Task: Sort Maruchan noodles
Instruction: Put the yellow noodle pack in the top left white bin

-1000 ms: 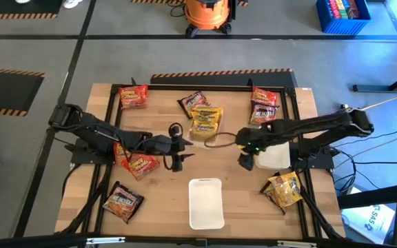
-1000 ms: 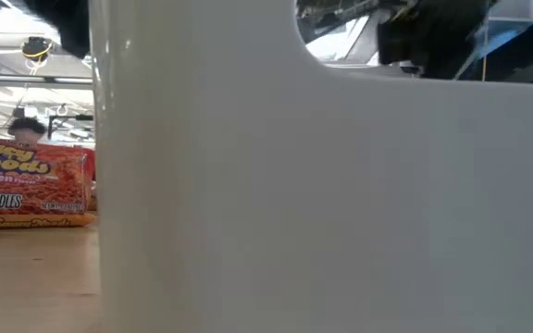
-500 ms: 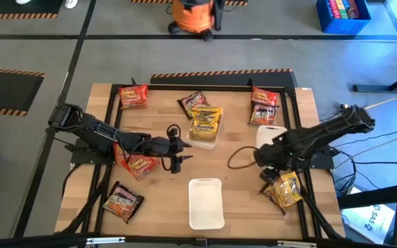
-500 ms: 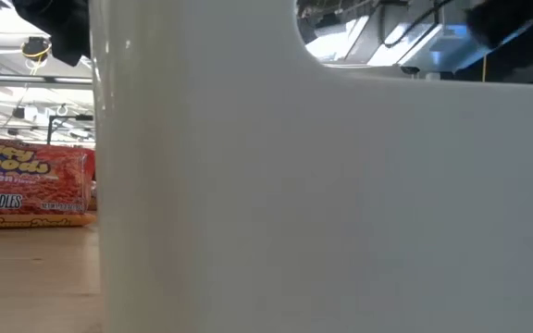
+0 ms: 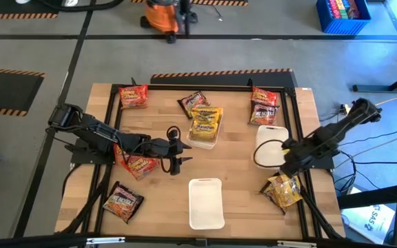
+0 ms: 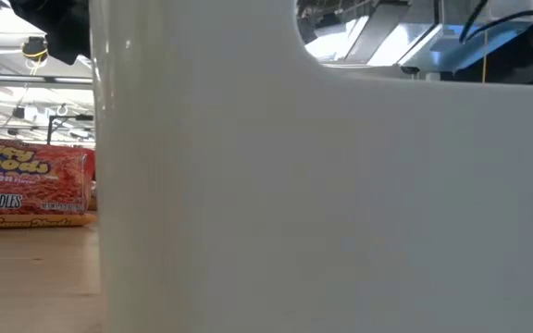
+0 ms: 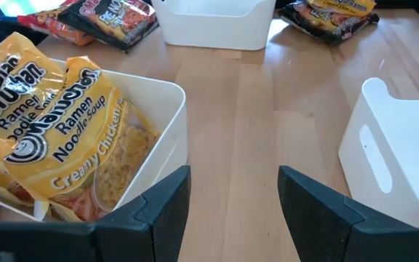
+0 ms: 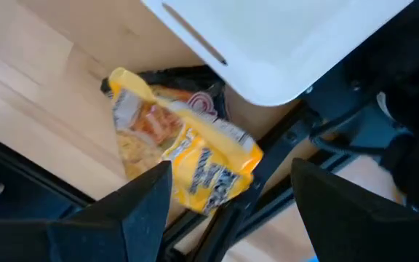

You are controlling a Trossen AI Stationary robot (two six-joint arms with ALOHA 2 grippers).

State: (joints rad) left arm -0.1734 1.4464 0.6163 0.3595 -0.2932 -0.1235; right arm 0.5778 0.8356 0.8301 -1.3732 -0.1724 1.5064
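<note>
Maruchan packets lie scattered on the wooden table: two yellow ones [image 5: 206, 121] [image 7: 57, 124] lie in a white tray, reds [image 5: 133, 96] [image 5: 263, 95], dark ones [image 5: 193, 102] [image 5: 123, 201] [image 5: 262, 114], a red one [image 5: 140, 164] under the left arm, and a yellow one [image 5: 284, 189] [image 8: 188, 164] near the right edge. My left gripper [image 5: 178, 149] [image 7: 233, 196] hovers open mid-table, beside the yellow-filled tray. My right gripper [image 5: 289, 160] [image 8: 228, 204] is open, above the yellow packet and the right tray's near edge. The low view shows one red packet [image 6: 26, 185].
Two more white trays stand on the table, one at the near middle [image 5: 207, 203] and one on the right [image 5: 270, 141] [image 8: 282, 44]. A black frame [image 5: 113, 131] borders the table. A tray wall [image 6: 322, 203] fills most of the low view. An orange vacuum [image 5: 163, 14] stands beyond.
My right arm has drawn back from the table's middle toward the right edge, its gripper now over the right tray's near edge and the yellow packet. The orange vacuum beyond the table has moved left.
</note>
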